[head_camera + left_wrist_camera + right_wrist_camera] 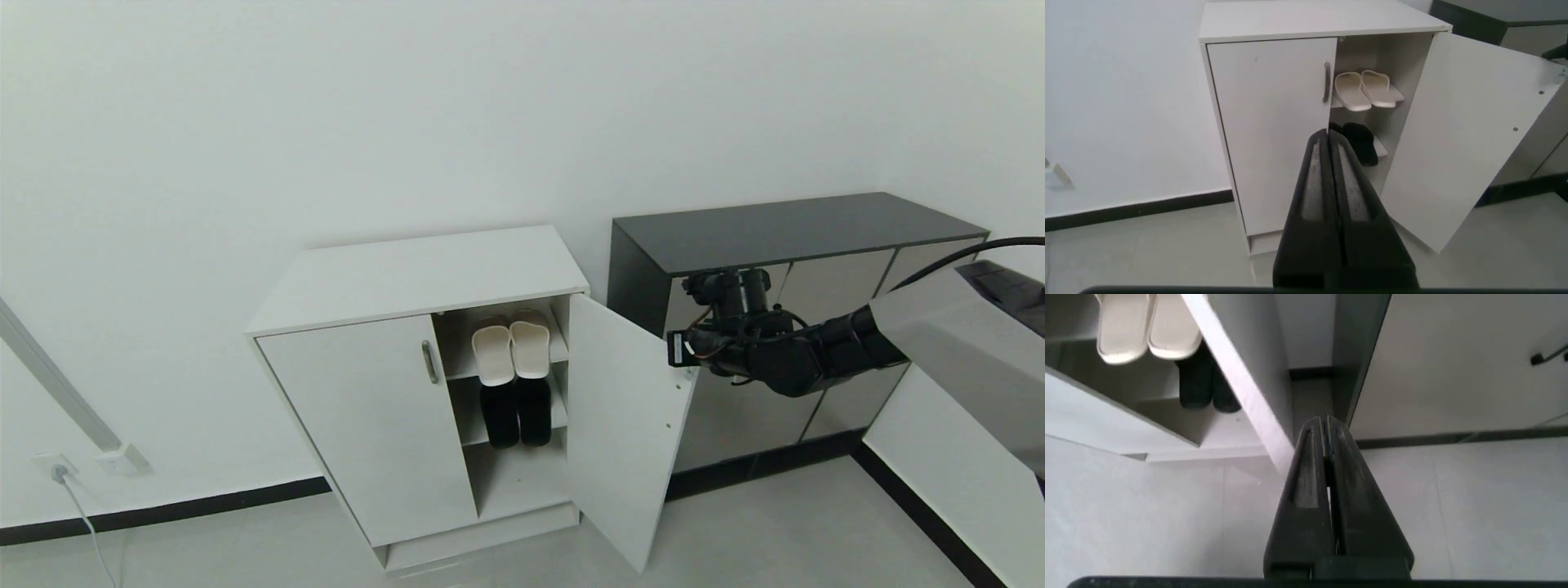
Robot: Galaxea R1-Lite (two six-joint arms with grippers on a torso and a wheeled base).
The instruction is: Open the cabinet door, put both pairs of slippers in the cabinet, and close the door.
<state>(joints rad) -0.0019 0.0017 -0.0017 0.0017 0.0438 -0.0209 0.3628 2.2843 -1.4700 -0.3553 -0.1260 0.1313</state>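
Note:
The white cabinet point(424, 273) stands against the wall with its left door point(367, 425) closed and its right door point(624, 425) swung wide open. A white pair of slippers point(512, 351) lies on the upper shelf, and a black pair point(517, 415) on the shelf below. Both pairs also show in the left wrist view, the white slippers point(1368, 88) above the black slippers point(1360, 143). My right gripper point(679, 351) is shut at the open door's outer edge point(1241, 384), its fingertips point(1327, 429) just beside that edge. My left gripper point(1328, 139) is shut and empty, held back in front of the cabinet.
A dark-topped cabinet point(784, 229) with grey doors stands right of the white one, close behind the open door. A wall socket with a cable point(57, 471) is low on the left. Bare floor point(775, 539) lies in front.

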